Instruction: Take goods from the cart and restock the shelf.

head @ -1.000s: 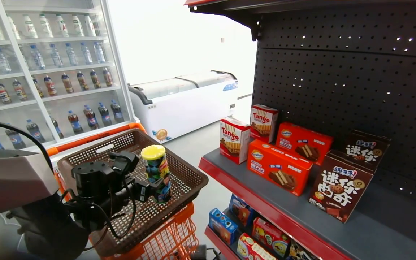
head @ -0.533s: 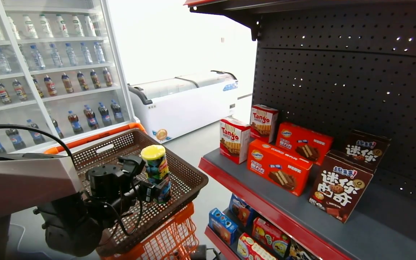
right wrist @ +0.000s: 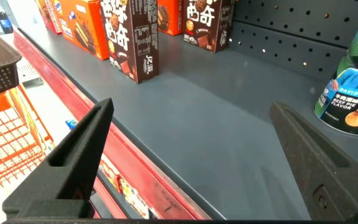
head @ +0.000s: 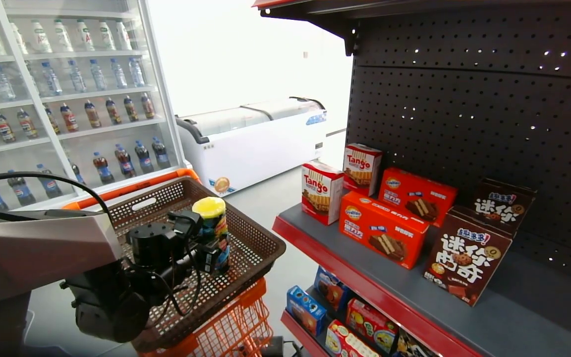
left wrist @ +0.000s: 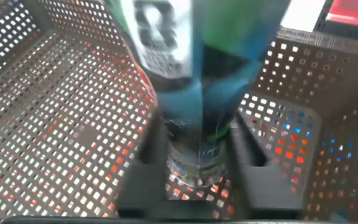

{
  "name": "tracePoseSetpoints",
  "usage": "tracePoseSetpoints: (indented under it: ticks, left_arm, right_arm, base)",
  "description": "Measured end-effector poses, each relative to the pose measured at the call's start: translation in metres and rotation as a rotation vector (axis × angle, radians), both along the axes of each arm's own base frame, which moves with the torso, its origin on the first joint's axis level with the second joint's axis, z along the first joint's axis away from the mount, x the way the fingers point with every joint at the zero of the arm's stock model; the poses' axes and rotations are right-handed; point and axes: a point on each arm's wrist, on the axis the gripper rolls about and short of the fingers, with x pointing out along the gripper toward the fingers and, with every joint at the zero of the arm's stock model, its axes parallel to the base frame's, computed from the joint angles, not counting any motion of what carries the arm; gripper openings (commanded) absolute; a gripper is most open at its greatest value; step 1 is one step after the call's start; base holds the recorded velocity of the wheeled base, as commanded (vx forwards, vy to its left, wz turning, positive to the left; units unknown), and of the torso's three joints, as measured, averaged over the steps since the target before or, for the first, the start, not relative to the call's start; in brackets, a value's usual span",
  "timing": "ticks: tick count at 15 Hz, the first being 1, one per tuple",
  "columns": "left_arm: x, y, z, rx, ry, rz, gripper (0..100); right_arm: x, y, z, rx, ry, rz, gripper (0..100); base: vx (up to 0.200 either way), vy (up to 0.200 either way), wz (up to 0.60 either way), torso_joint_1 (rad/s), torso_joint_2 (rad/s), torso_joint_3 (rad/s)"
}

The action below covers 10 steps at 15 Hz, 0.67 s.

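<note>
Since a second ago my left arm has pushed further into the brown basket (head: 260, 238), and the left claw (head: 214, 258) now grips the lower body of the yellow-lidded can (head: 211, 223), which leans slightly inside that basket atop the orange cart (head: 236, 322). That forearm lies low across the basket's near rim. The right claw (right wrist: 191, 109) hangs spread wide over the grey shelf (right wrist: 197, 162), holding nothing.

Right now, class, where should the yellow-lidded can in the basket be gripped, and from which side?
Grip the can low on its round body, coming level from the side nearest the robot. It stands upright and tall in the basket, so a grip closes squarely across it; the left gripper clasps it there.
</note>
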Motion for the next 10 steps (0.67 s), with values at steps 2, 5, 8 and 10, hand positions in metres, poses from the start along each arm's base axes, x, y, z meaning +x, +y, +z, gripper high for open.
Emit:
tracePoseSetpoints:
  ticks: [2,5,8,10]
  left_arm:
    - [0.001,-0.001,0.008,-0.009,-0.023,-0.020,0]
    - [0.003,-0.004,0.029,-0.015,-0.005,-0.054,0]
    - [0.002,-0.006,0.062,-0.024,-0.014,-0.073,0]
    - [-0.005,-0.008,0.081,-0.028,-0.010,-0.089,0]
  right_arm:
    - [0.000,0.000,0.000,0.000,0.000,0.000,100]
    - [0.000,0.000,0.000,0.000,0.000,0.000,100]
    - [0.000,0.000,0.000,0.000,0.000,0.000,100]
    - [0.000,0.000,0.000,0.000,0.000,0.000,100]
  base:
    - [0.000,0.000,0.00,0.000,0.00,0.000]
    - [0.000,0.000,0.00,0.000,0.00,0.000]
    - [0.000,0.000,0.00,0.000,0.00,0.000]
    - [0.000,0.000,0.00,0.000,0.00,0.000]
